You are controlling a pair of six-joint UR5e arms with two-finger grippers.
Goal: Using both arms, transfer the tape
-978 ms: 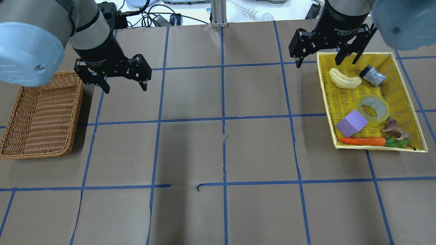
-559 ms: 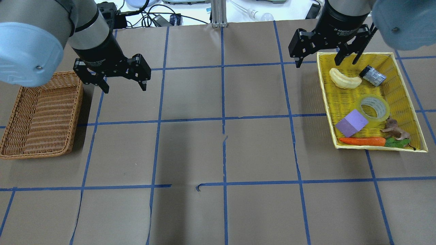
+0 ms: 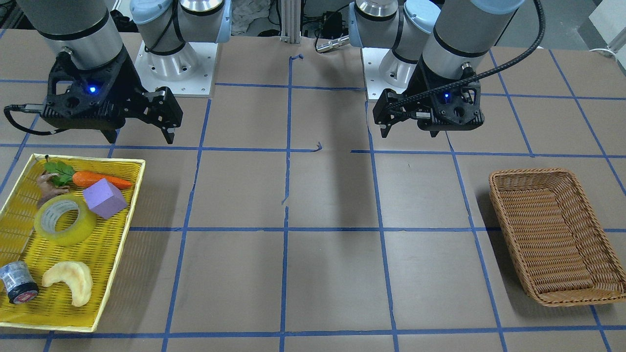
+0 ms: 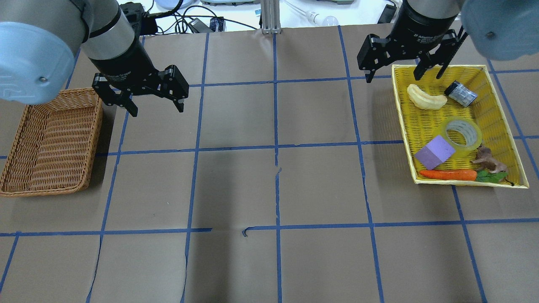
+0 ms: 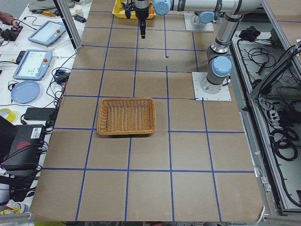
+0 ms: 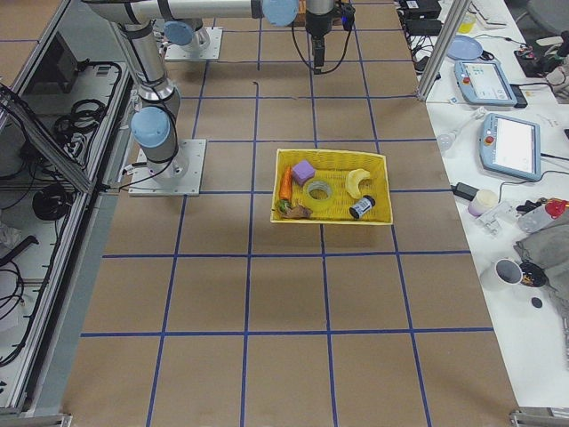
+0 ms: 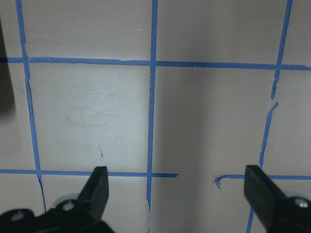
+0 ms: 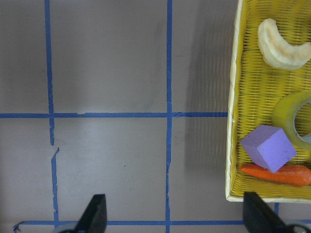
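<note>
On the table [image 4: 236, 189], toward the robot's right, we find the tape [image 3: 68, 237] lying flat, hole upward, in a yellow tray [image 4: 425, 122]. It touches a purple block [image 4: 435, 152] and sits just beside a small brown animal figure [image 4: 488, 161]. A carrot [image 4: 447, 174] lies along the tray wall nearest the robot, while a pale crescent [image 4: 426, 97] and a grey can [image 4: 461, 94] lie at the far end. The right claw [image 4: 395, 79] hangs raised near the tray, spread wide and holding nothing. The overhead view sets it over the tray's far corner and the front view on the robot's side of the tray, so we cannot tell exactly where it stands. Its wrist view shows the tray off to one side, with the crescent, block and carrot but only an arc of the tape at the border. The left claw [image 4: 157, 111], likewise wide apart and unladen, hangs over bare table toward a wicker basket [image 4: 50, 143]. Its wrist view shows only blue grid lines [image 7: 152, 116] between its two fingertips [image 7: 99, 182]. Only the front view shows the blue light on each claw. The right side view shows the whole tray, small, and the left side view shows the basket.
</note>
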